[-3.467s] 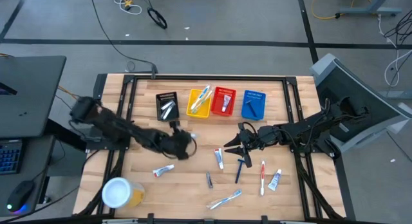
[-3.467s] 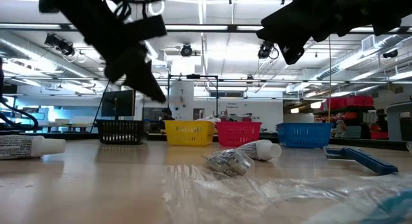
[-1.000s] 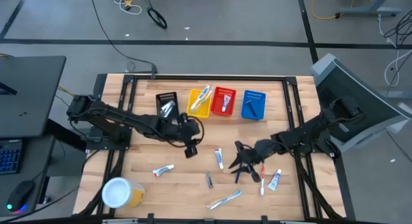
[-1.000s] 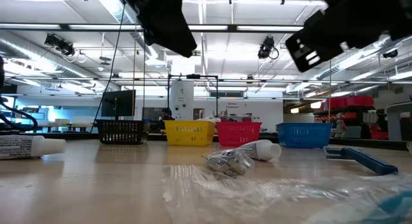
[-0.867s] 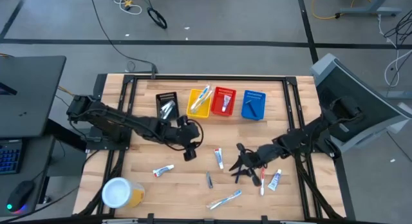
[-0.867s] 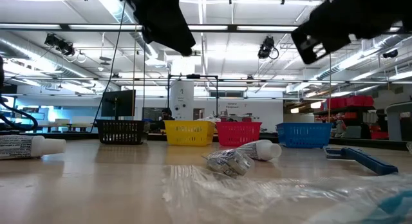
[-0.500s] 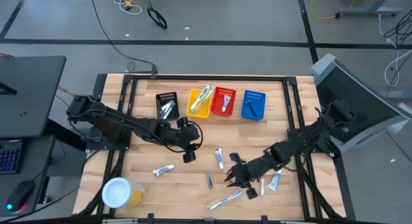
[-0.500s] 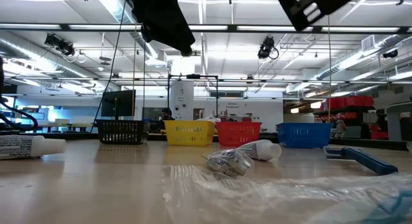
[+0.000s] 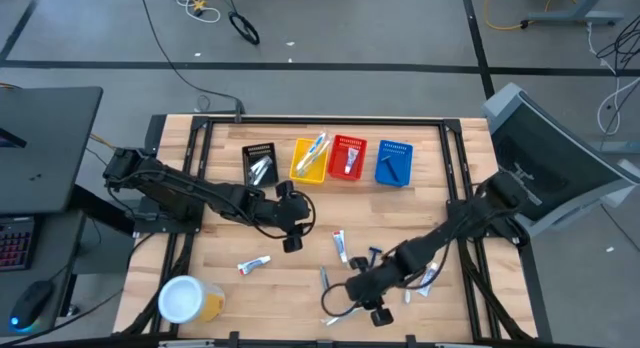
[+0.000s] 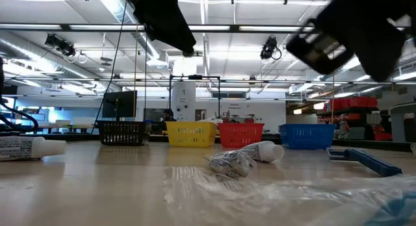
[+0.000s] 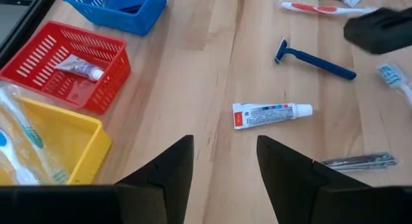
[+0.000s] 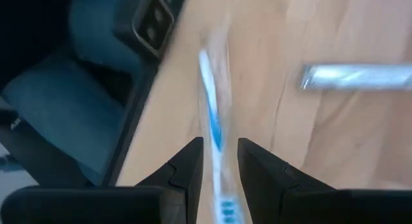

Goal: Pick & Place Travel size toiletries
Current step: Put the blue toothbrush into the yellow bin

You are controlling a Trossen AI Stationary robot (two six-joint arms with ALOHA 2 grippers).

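Travel size toiletries lie loose on the wooden table: a white tube (image 9: 253, 265), another tube (image 9: 340, 245), a silvery packet (image 9: 324, 278), a blue razor (image 9: 372, 256) and a blue toothbrush in clear wrap (image 12: 211, 121) near the table's near edge. My right gripper (image 12: 217, 161) hangs open over that toothbrush, which shows in the gap between its fingers; in the high view the gripper (image 9: 347, 298) covers most of it. My left gripper (image 11: 225, 161) is open and empty above mid-table (image 9: 290, 238), with a tube (image 11: 270, 113) ahead of it.
Black (image 9: 260, 165), yellow (image 9: 310, 158), red (image 9: 347, 156) and blue (image 9: 393, 161) baskets stand in a row at the far side, each with items inside. A white-lidded yellow tub (image 9: 185, 298) stands near left. A tube (image 9: 428, 279) lies by the right arm.
My right gripper has swung from beside the blue razor toward the table's near edge, tipping further downward, and now hangs over the blue toothbrush. Its fingers have stayed open. Nothing on the table has moved.
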